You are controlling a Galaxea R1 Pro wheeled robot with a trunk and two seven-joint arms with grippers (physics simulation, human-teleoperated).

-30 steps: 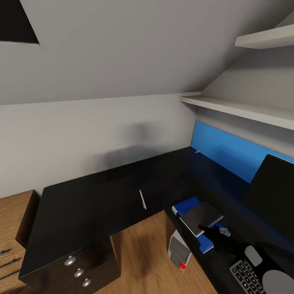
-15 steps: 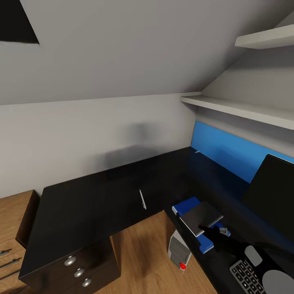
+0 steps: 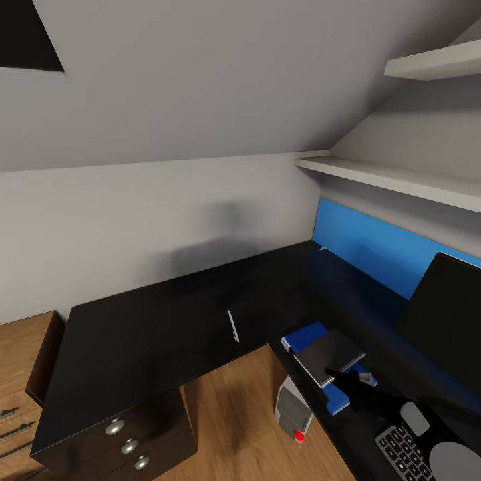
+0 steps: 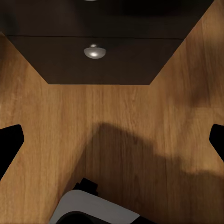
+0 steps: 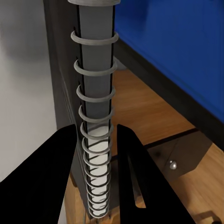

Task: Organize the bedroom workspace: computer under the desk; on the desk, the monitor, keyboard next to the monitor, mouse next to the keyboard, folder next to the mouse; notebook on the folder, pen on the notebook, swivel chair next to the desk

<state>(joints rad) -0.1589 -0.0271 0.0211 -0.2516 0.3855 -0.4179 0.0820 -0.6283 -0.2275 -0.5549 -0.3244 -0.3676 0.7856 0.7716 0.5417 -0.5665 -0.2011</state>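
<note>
Notebook (image 3: 329,356) grip comes first: your right gripper (image 5: 98,140) has its two black fingers (image 5: 63,154) closed on the spiral-bound edge, one on each side of the wire coil, as the right wrist view shows plainly. From the head view, that notebook is held above the blue folder (image 3: 304,335), overlapping it at an angle with a corner poking past the folder's edge toward the floor side of the desk (image 3: 153,334). So the stacking isn't done yet, and I judge your next concern is lowering the notebook onto the folder, then letting go and going after the pen (image 3: 233,327).

Measured from the folder, the pen lies off toward the drawer unit (image 3: 127,444), apart from the notebook, on the desk's other wing near its inner front edge. Its long axis runs roughly from the wall toward you, tilted only a little, so fingers would need to close across it, not along it.

Your left gripper (image 4: 112,140) hangs low over the wooden floor (image 4: 140,121) in front of the drawer unit, fingers spread wide at the view's edges and holding nothing. The right arm seems nearer the pen, but it is occupied; the left is free yet low.

Beyond the folder, away from the pen, sit the mouse (image 3: 414,417), keyboard (image 3: 404,454) and monitor (image 3: 444,314); the computer (image 3: 292,407) stands under the desk below the folder.
</note>
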